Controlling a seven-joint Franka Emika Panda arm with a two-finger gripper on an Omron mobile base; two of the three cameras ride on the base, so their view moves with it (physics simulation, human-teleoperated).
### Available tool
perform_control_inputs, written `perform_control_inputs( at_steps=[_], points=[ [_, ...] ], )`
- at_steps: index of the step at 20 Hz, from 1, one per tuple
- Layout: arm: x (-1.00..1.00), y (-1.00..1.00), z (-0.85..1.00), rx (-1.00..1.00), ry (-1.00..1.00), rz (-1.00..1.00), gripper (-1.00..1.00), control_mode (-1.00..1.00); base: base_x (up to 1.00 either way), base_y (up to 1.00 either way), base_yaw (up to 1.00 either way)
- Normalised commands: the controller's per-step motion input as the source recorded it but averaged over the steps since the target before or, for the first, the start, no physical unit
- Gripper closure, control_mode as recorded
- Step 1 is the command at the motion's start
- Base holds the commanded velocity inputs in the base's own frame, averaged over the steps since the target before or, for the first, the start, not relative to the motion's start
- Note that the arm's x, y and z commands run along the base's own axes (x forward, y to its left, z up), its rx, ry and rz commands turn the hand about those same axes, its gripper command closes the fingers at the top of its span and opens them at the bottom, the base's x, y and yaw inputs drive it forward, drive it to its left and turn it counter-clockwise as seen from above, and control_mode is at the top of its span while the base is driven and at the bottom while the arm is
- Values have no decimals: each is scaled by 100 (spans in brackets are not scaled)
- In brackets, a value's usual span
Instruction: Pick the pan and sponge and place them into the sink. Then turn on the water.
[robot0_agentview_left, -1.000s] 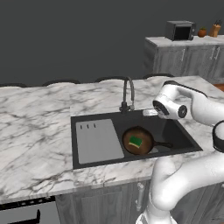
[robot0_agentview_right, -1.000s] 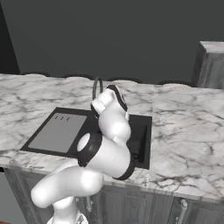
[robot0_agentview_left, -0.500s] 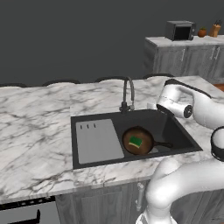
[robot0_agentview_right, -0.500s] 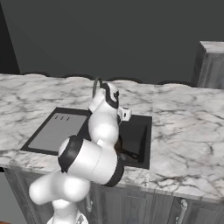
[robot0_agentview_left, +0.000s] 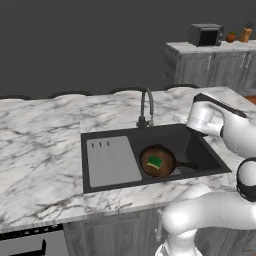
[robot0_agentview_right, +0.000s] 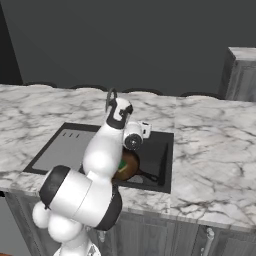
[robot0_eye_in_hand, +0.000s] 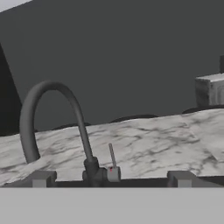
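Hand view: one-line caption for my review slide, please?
Open gripper faces the dark gooseneck faucet and its thin lever, marble counter behind.

The white arm bends up and over from the robot's base, with its big round elbow low and its hand held out flat in front. The gripper (robot0_eye_in_hand: 111, 178) points straight ahead, and its two small fingers (robot0_eye_in_hand: 41, 178) stand wide apart, holding nothing.
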Motion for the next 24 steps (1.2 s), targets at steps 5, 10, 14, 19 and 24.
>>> perform_control_inputs(
  at_steps=[5, 10, 14, 19, 24],
  points=[
    [1, -1, -10, 7, -2, 10, -100, -100, 0, 0, 0],
    [0, 10, 0, -1, -7, 14, -100, -100, 0, 0, 0],
    [-13, 23, 3, -5, -7, 12, -100, -100, 0, 0, 0],
    [-12, 29, -17, -5, -13, 10, -100, -100, 0, 0, 0],
    [3, 22, -6, -6, -17, 4, -100, -100, 0, 0, 0]
  ],
)
